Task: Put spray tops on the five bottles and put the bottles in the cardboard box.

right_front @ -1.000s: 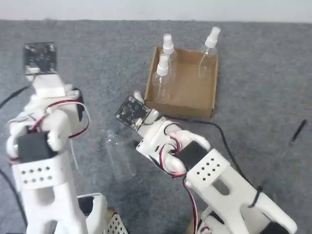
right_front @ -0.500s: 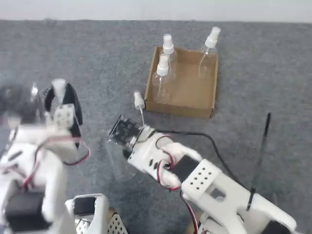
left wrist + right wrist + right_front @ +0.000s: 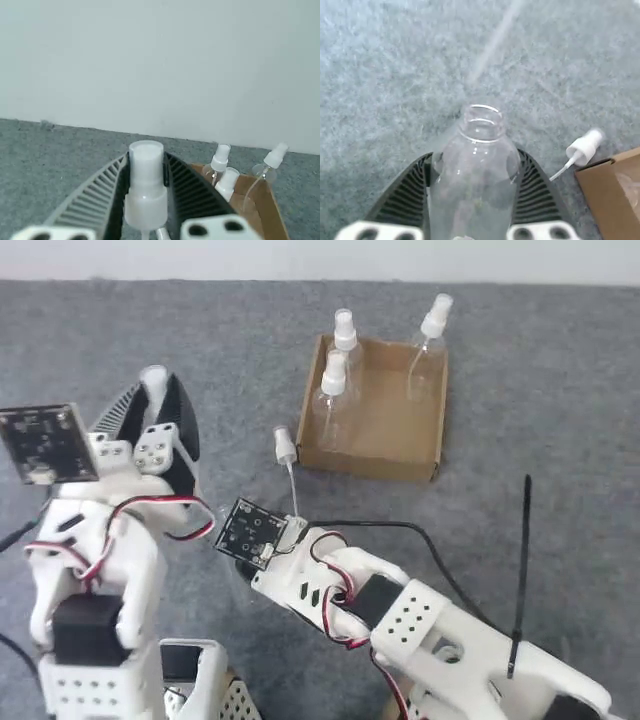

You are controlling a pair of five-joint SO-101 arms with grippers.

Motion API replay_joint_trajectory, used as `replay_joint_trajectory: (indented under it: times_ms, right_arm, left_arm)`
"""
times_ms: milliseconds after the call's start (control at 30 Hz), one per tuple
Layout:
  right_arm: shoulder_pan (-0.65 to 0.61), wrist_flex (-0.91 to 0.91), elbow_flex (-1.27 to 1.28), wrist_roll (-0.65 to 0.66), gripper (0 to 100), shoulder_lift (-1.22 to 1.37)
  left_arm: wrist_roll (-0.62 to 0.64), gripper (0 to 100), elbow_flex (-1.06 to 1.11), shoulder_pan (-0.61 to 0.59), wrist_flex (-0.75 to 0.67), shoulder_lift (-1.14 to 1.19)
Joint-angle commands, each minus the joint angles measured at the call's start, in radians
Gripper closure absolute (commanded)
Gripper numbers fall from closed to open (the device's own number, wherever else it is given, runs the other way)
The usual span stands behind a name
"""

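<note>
Capping step: your left pincer (image 3: pixel 145 152) grips a spray top (image 3: pixel 146 186) raised at left, your right pincer (image 3: pixel 476 165) grips the open bottle (image 3: pixel 480 122) near-left of the cardboard box (image 3: pixel 375 465); next, thread its tube into the neck

A grey, short-pile carpet (image 3: pixel 560 390) covers the table from edge to edge in the high view, its nap mottled light and dark. A plain, pale wall (image 3: pixel 300 258) runs along the top of the frame, meeting the carpet in a straight line. In the left wrist view the wall takes the upper half, evenly lit.
</note>
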Motion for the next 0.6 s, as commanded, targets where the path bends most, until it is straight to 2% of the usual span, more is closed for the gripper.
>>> replay_joint_trajectory:
  times_ms: [0, 267, 433, 567]
  right_arm:
    - [-0.004, -0.018, 0.023, -0.011, 99.3, -0.108]
    - [0.002, -0.016, 0.063, -0.011, 99.3, -0.183]
    - [0.002, -0.016, 0.069, -0.014, 99.3, -0.186]
    - [0.035, -0.027, 0.068, -0.118, 99.3, -0.193]
  left_arm:
    - [0.058, 99, 0.015, 0.002, -0.023, -0.015]
    - [0.072, 99, 0.041, 0.114, -0.021, -0.017]
    - [0.072, 99, 0.05, 0.132, -0.008, -0.014]
    - [0.072, 99, 0.079, 0.127, 0.006, -0.018]
